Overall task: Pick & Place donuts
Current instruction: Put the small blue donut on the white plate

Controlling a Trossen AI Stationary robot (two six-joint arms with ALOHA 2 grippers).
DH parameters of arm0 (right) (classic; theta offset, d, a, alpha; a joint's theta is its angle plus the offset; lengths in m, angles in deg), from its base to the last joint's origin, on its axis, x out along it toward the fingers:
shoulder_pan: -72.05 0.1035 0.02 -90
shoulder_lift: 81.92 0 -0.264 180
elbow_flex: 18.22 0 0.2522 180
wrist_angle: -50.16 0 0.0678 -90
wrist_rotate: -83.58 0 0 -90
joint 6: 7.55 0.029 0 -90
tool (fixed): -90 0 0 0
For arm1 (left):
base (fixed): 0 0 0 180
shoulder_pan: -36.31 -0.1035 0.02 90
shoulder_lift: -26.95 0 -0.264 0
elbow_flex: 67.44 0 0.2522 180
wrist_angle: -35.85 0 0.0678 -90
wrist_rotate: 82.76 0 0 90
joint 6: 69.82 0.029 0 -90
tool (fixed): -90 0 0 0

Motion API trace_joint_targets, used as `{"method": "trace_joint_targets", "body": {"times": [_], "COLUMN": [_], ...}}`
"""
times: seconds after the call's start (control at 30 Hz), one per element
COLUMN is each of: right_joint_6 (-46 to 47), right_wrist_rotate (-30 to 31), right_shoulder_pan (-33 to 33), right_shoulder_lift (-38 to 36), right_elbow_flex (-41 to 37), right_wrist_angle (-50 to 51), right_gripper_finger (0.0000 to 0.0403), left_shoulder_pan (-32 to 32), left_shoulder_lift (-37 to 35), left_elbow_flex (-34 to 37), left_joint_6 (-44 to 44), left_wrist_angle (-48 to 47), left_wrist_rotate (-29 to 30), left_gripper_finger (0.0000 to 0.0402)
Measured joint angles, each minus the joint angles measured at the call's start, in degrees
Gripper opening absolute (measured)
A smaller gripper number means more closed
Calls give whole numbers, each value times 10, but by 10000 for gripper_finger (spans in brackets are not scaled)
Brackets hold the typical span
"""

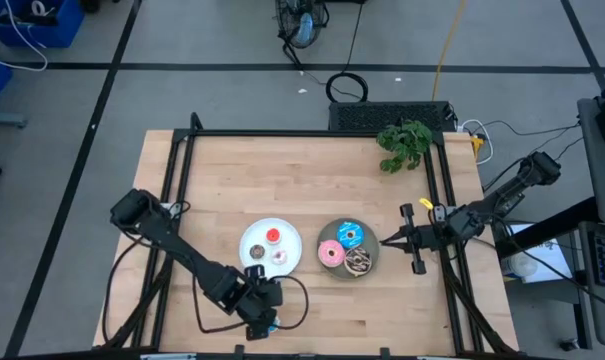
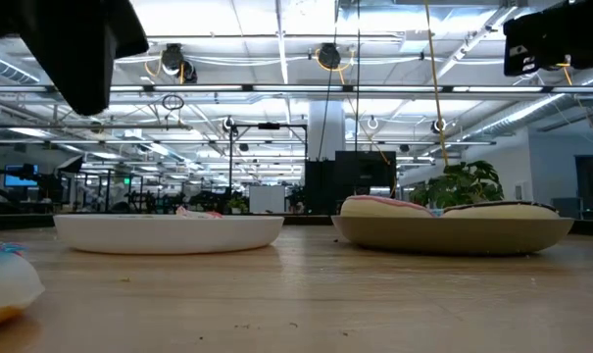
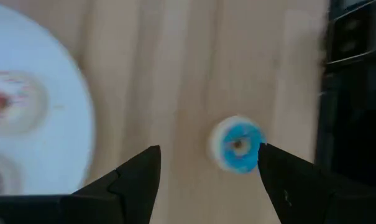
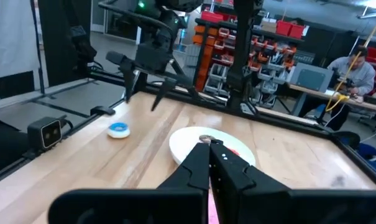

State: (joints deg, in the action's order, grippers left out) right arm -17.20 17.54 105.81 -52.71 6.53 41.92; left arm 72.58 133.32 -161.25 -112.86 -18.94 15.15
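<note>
A tiny blue donut (image 3: 237, 144) lies flat on the wooden table near its front edge, also seen in the right wrist view (image 4: 118, 129). My left gripper (image 3: 206, 158) hangs open above it, pointing steeply down, clear of it (image 4: 144, 93). The white plate (image 1: 287, 232) carries a tiny red donut (image 1: 273, 236), a tiny brown one (image 1: 256, 251) and a pink-white one (image 1: 280, 258). The grey plate (image 1: 334, 229) carries blue (image 1: 351, 235), pink (image 1: 331, 254) and brown (image 1: 360, 262) donuts. My right gripper (image 1: 387, 240) waits shut at the grey plate's right rim.
A green plant (image 1: 404, 145) lies at the table's far right. Black frame rails (image 1: 182, 170) run along the table's sides and far edge. The table's front edge is close in front of the blue donut. A person (image 4: 355, 65) sits at a desk beyond the table.
</note>
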Motion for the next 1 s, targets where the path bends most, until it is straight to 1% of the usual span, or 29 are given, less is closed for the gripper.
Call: {"method": "trace_joint_targets", "body": {"times": [0.13, 0.3, 0.4, 0.47, 0.6, 0.73, 0.87, 1.0], "right_joint_6": [-20, -20, -20, -20, -20, -20, -22, -27], "right_wrist_rotate": [0, 0, 0, 0, 0, 0, 0, 0], "right_shoulder_pan": [0, 0, 0, 0, 0, 0, 0, 0], "right_shoulder_lift": [-1, -1, -1, 0, 0, -1, 0, -1], "right_elbow_flex": [0, 0, 0, 0, 0, 0, 0, 0], "right_wrist_angle": [0, -1, -5, -5, -5, -4, -4, -4], "right_gripper_finger": [0, 0, 0, 0, 0, 0, 0, 0], "left_shoulder_pan": [11, 15, 13, 10, 10, 10, 10, 11], "left_shoulder_lift": [2, 2, 6, 19, 72, 123, 140, 141], "left_elbow_flex": [0, -3, -22, -52, -142, -218, -234, -208], "left_joint_6": [-17, -43, -39, -22, 30, 63, 71, 70], "left_wrist_angle": [26, 51, 50, 46, 7, -92, -160, -156], "left_wrist_rotate": [-19, -21, -20, -19, -17, -24, -24, -24], "left_gripper_finger": [269, 269, 269, 269, 269, 269, 269, 269]}}
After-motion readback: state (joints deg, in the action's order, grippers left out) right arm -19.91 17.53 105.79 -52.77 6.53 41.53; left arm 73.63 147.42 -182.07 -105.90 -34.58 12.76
